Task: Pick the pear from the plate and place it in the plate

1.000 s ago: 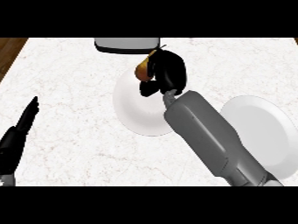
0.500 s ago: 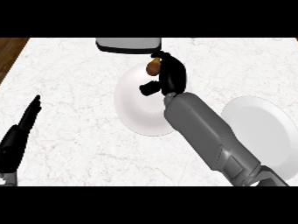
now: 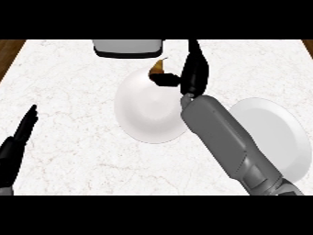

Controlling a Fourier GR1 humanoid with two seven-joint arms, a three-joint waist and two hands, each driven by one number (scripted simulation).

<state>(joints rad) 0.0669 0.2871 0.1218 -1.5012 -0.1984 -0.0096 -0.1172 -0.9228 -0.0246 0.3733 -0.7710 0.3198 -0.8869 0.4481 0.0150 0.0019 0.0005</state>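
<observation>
Fingers on the right hand were stretched out pretty much straight, pointing toward the far edge of the counter, with the thumb sticking out sideways to the left. Only the pear's brownish-orange top poked up just beside that thumb tip, right at the far rim of the near white plate. Honestly couldn't tell whether the thumb was touching it or just in front of it; the rest of the fruit was hidden.

That plate looked smooth and glossy, taller than wide from this angle, and nothing else sat on it. The second white plate was over to the right, same plain finish, partly covered by the matte grey forearm, which had a rounded, blocky shape.

Counter was pale marble with thin grey veining, and dark wood showed at both side edges. A boxy white-and-dark appliance sat at the far edge, just behind the pear.

Left hand rested at the lower left, fingers straight and together, holding nothing.
</observation>
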